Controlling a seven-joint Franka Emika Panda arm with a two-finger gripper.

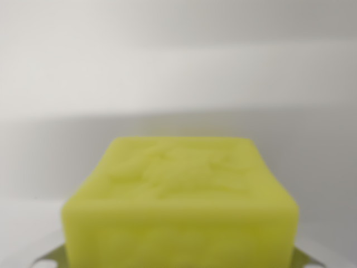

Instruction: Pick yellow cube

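Observation:
The yellow cube fills the lower middle of the wrist view, very close and out of focus, with its top face and near face showing. Grey metal fingertips peek out at the bottom on both sides of it, pressed against its left and right faces. My gripper is shut on the cube, which takes up the whole gap between the fingers. The cube's underside and most of the fingers are cut off by the frame's lower edge.
Behind the cube lies a plain white surface, blurred, with a broad grey shadow band across the middle. No other objects show.

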